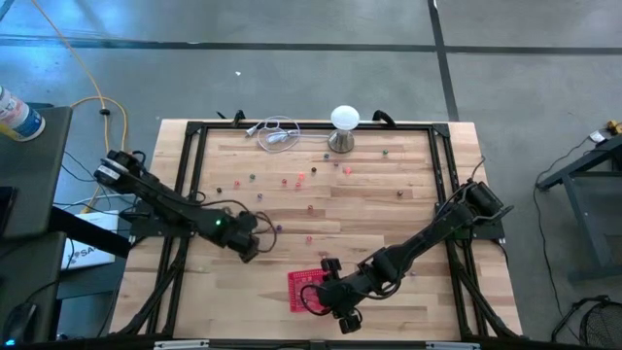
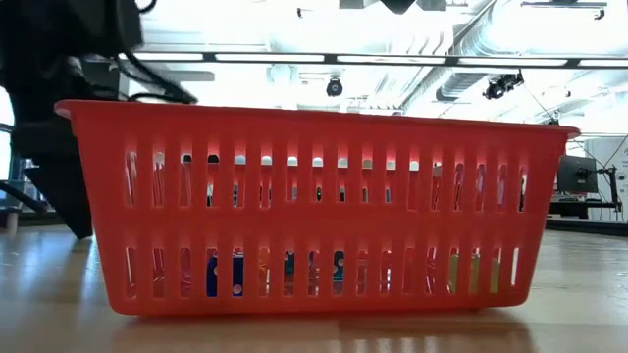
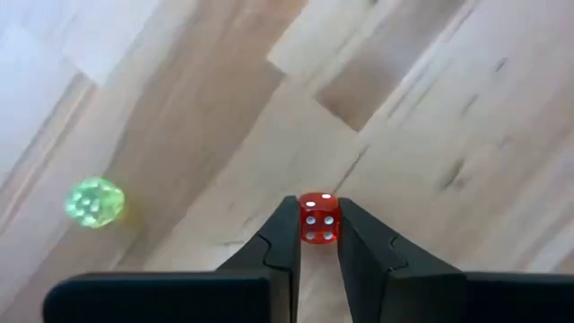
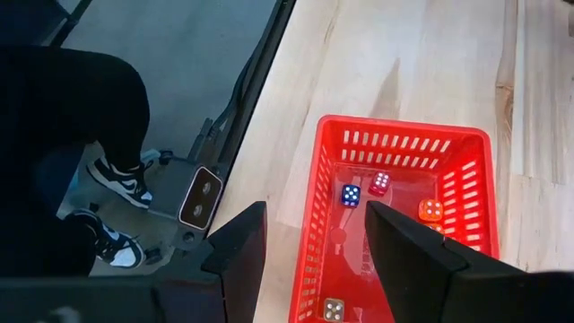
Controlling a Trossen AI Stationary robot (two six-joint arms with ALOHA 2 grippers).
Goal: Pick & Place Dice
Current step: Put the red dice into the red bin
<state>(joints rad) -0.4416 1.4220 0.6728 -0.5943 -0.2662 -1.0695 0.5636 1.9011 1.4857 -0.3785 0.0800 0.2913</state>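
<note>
Many small dice (image 1: pixel 292 181) in mixed colours lie scattered over the wooden table (image 1: pixel 389 224). My left gripper (image 3: pixel 317 224), at the table's left middle (image 1: pixel 262 233), is shut on a red die (image 3: pixel 317 218). A green die (image 3: pixel 94 202) lies on the wood beside it. My right gripper (image 4: pixel 314 240) hangs open over the near right end of the red basket (image 4: pixel 314 206), touching nothing. Inside the basket lie a blue die (image 4: pixel 350 195), a red one (image 4: pixel 379 183) and an orange one (image 4: pixel 430 210). The low view shows the basket's slotted wall (image 2: pixel 314 206). My left gripper pinches the red die by two opposite side faces (image 3: pixel 305 224), only between its fingertips (image 3: pixel 285 215). The fingers slant steeply down from above. A pipped face shows upward. Whether the die rests on the wood or hangs just clear, I cannot tell.
A white ball-topped stand (image 1: pixel 344 126) and a coiled cable (image 1: pixel 277 131) sit at the far edge. A dark frame (image 1: pixel 194 175) rims the table. A person's shoes (image 4: pixel 117 184) stand on the floor beyond the near edge.
</note>
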